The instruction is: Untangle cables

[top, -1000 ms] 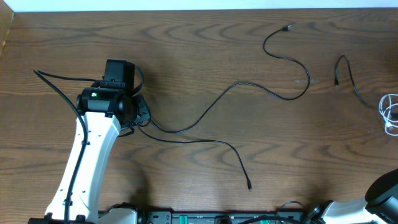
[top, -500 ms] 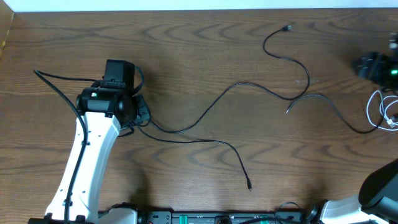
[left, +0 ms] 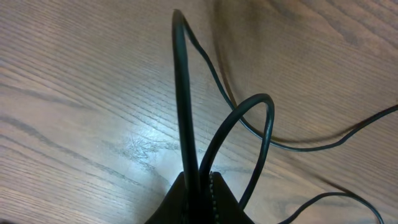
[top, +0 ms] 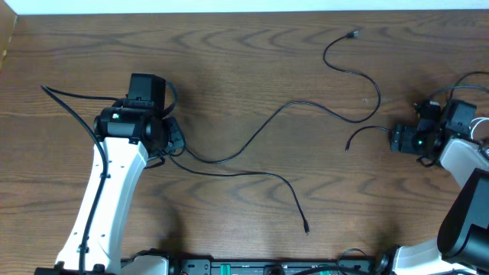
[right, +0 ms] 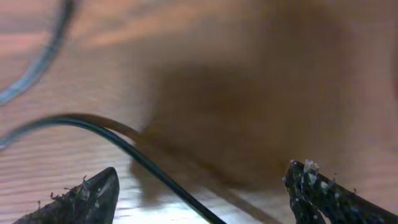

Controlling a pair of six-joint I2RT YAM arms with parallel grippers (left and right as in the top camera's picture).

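Cables point(top: 294, 104): left pincer point(left: 200, 186) clenched on one, tips cropped; right pincer point(right: 202, 190) spread, view blurred, strand between.

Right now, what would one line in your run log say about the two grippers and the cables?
task: untangle cables | left gripper: shut on long cable | right gripper: open over short cable, cable between fingers, not gripped

On the brown wooden table point(top: 229, 46), a long thin black cable point(top: 260, 134) runs from the left gripper point(top: 173, 139) at nine o'clock, its ends toward one and six o'clock. A short thin black cable point(top: 365, 130) lies at three o'clock, just beside the right gripper point(top: 397, 139).
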